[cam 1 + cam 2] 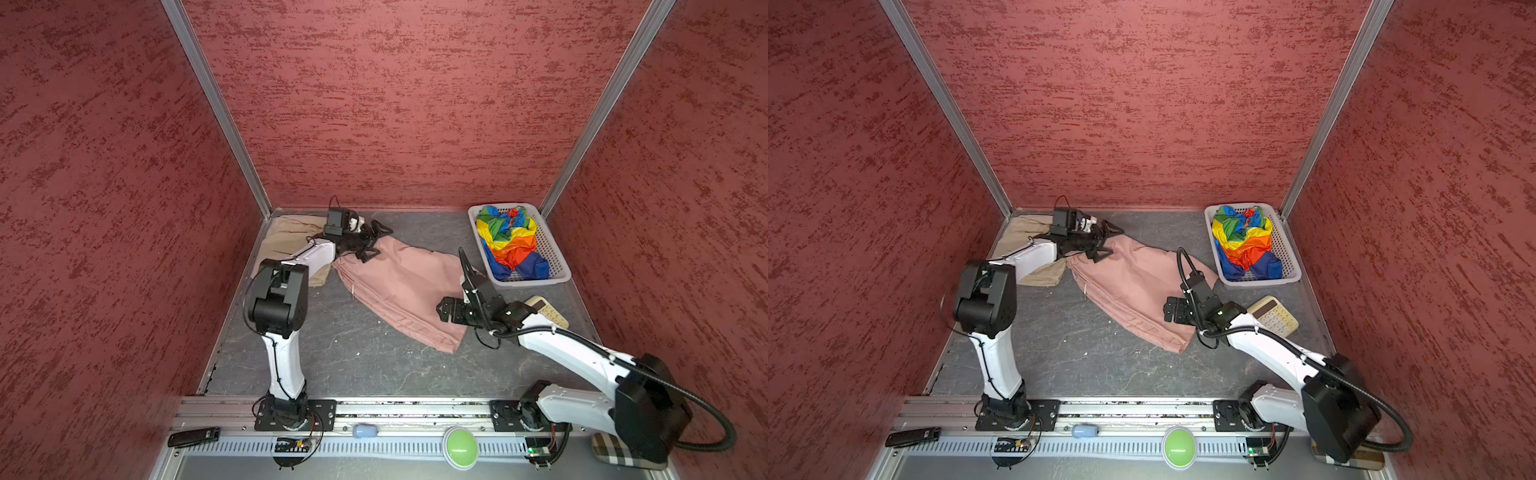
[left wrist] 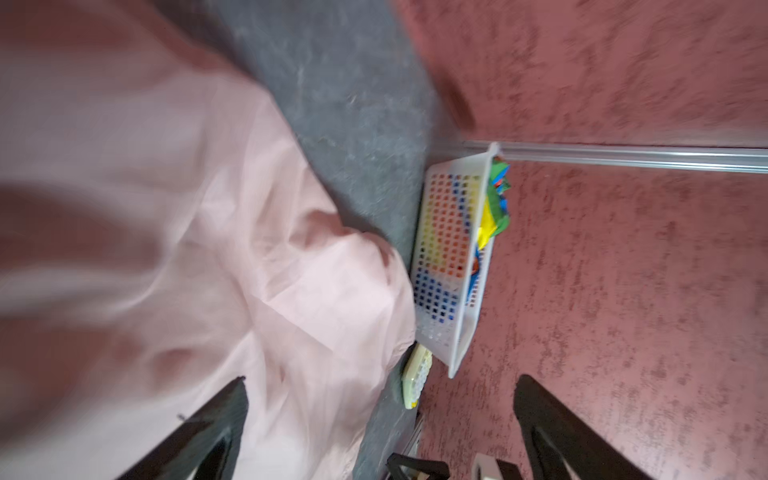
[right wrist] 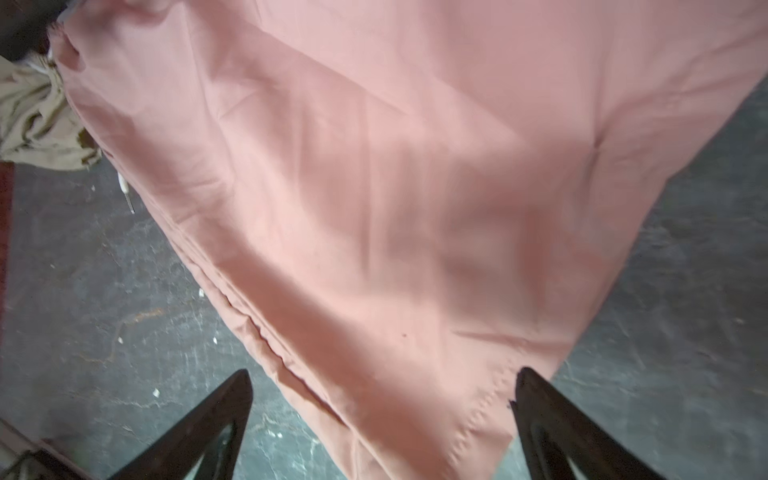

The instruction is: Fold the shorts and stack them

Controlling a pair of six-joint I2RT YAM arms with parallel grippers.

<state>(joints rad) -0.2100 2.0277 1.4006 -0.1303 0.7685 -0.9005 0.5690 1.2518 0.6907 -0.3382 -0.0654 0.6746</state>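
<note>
Across the middle of both top views the dusty pink shorts [image 1: 399,286] [image 1: 1133,286] lie slantwise on the grey table [image 1: 353,345]. Their upper-left end touches the beige shorts [image 1: 286,241], and the other end points to the lower right. The left gripper [image 1: 377,240] sits over the upper-left end and the right gripper [image 3: 382,376] over the lower-right end. Both stand wide and hold nothing. The rainbow shorts [image 1: 509,243] are bunched in the white basket [image 1: 530,283] at upper right.

I judge the pink pair already halved along its length, so the next fold is end over end. To do it well, I'd bring the right gripper down astride the stitched hem [image 3: 478,415] and pinch every layer. Then I'd lift low and lay that end squarely on the far one, clear of the calculator [image 1: 548,313] and without dragging the beige pair.

The right wrist view gives me what the top views don't. It shows the hem stitching lying between the jaws, stacked edges down the left of the cloth, and a drawstring tip [image 3: 126,195] poking out. The left wrist view is smeared, yet it shows colour through the holes in the basket's wall. Only the top views show all three pairs together.
</note>
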